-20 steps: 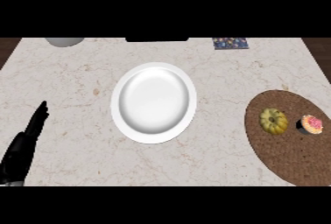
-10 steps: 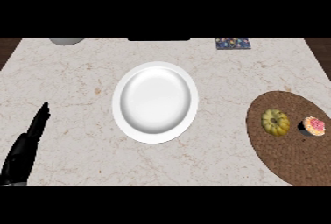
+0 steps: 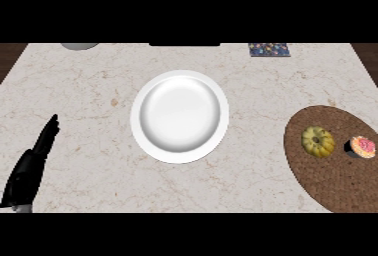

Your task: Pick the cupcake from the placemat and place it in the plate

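Right of the white plate, on the brown woven placemat, the pink-frosted cupcake sits just beside a small yellow pumpkin. Left of the plate, the left hand rests, fingers straight, holding nothing.

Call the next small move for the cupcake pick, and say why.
Probably bring the right hand, not in view, in over the placemat toward the cupcake. It sits untouched at the mat's right side, beside a yellow squash, while the plate is bare. The left hand rests open at the far left edge.
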